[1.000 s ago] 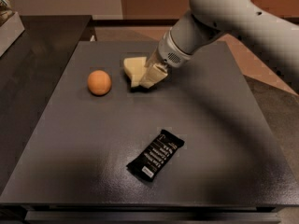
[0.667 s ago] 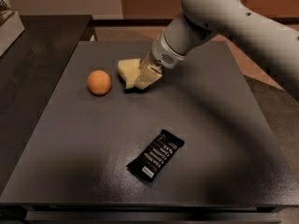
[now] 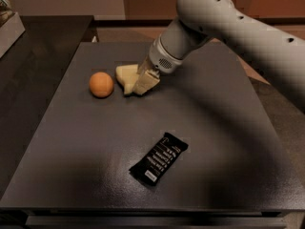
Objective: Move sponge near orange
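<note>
The claw (image 3: pixel 142 83) is letting go of the pale yellow foam sponge (image 3: pixel 125 75), just at 3 o'clock of the round orange fruit (image 3: pixel 101 84).

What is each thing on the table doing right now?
Gripper: down at the sponge, fingers opening to release it.
Sponge: being released by the fingers, close beside the orange.
Orange: resting on the table, nothing holding it.
Snack bar: lying flat near the front, apart from the others.
</note>
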You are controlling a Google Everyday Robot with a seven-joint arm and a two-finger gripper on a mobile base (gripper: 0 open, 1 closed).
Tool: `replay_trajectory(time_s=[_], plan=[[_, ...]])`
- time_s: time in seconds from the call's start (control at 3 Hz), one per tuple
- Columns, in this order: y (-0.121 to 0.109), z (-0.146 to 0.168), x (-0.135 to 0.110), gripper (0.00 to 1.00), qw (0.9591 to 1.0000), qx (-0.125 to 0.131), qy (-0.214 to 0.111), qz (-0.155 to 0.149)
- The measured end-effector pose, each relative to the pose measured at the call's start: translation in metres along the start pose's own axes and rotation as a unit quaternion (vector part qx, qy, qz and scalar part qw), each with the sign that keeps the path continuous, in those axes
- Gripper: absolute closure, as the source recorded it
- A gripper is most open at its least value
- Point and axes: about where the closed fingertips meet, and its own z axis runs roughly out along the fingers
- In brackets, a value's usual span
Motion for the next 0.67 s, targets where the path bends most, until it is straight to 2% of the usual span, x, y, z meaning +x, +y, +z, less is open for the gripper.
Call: replay_trajectory(time_s=[0.33, 0.67], plan=[[0.0008, 0.0017, -0.0005, 0.12, 1.0, -0.002, 0.0, -0.001], [0.0016, 0.0034, -0.0009, 0.0, 1.0, -0.003, 0.001, -0.001]])
